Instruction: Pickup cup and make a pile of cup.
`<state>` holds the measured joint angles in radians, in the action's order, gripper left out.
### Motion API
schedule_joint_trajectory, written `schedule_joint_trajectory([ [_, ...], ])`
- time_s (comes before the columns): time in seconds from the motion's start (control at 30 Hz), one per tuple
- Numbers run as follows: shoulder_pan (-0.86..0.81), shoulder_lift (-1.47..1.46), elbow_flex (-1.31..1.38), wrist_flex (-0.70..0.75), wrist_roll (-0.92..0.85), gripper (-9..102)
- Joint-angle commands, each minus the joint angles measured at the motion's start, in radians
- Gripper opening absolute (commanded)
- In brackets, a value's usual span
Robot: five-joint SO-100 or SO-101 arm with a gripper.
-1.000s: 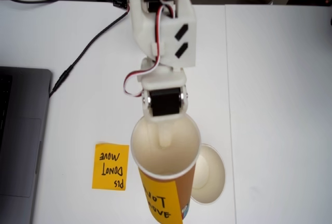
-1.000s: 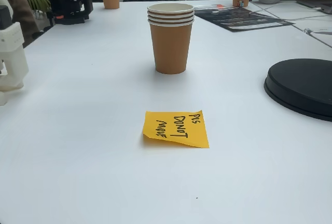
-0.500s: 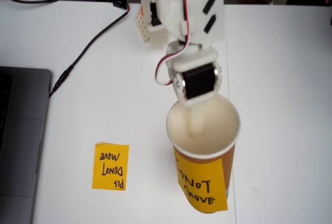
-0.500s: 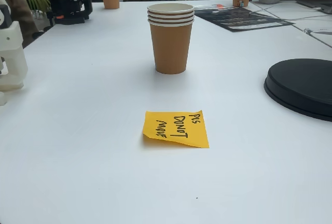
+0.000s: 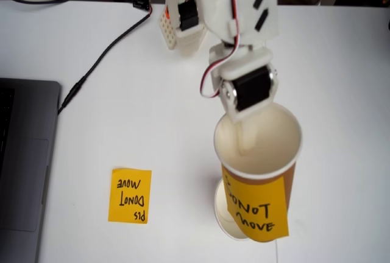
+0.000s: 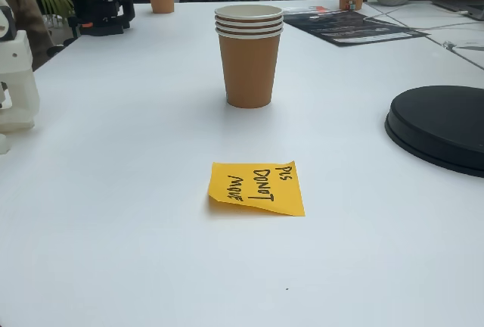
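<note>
Shifted right, gripper (image 5: 239,130) holds cup (image 5: 259,165) above pile of cup (image 5: 224,214).

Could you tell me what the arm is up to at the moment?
In the fixed view from above, the white arm's gripper holds a paper cup with a yellow handwritten note by its rim, one of the fingers inside. It hangs in the air, partly over the pile of cup on the table. A sticky note lies left of them.
</note>
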<state>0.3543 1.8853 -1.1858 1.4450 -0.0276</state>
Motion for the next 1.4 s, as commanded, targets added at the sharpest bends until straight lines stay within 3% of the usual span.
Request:
schedule_joint_trajectory([
  [0.0,-0.002,-0.006,0.075,-0.002,0.006,-7],
  [1.37,-0.046,-0.181,0.058,0.028,0.008,-7],
])
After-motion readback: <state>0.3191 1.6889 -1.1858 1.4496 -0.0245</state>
